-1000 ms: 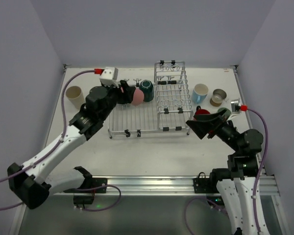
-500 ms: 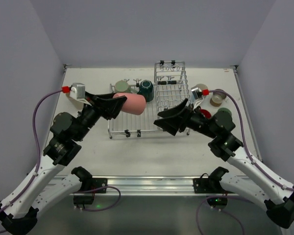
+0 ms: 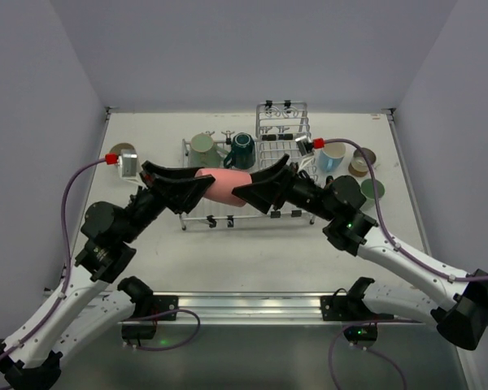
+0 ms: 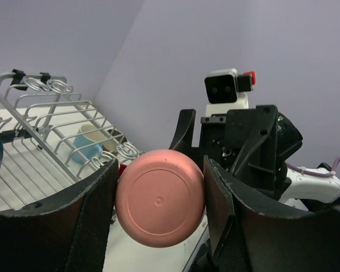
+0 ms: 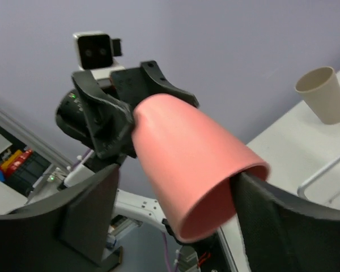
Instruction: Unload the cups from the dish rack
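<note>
A pink cup (image 3: 221, 185) lies on its side in the air above the front of the silver wire dish rack (image 3: 228, 207). My left gripper (image 3: 197, 185) is shut on its base end; the left wrist view shows the round base (image 4: 160, 205) pinched between both fingers. My right gripper (image 3: 256, 188) is open at the cup's mouth. In the right wrist view one finger (image 5: 272, 215) sits inside the rim of the cup (image 5: 187, 153) and the other finger (image 5: 90, 209) stands apart from its wall. A sage green cup (image 3: 202, 149) and a dark teal mug (image 3: 242, 149) stand at the rack's back.
The rack's raised pronged section (image 3: 282, 138) is on the right. A light blue cup (image 3: 333, 155), a tan cup (image 3: 362, 161) and a green cup (image 3: 372, 190) stand on the table right of it. A beige cup (image 5: 323, 95) stands at the far left.
My left gripper lifted the pink cup from the rack's back and drew it forward. My right arm swung left from the table's right side to the cup's mouth.
</note>
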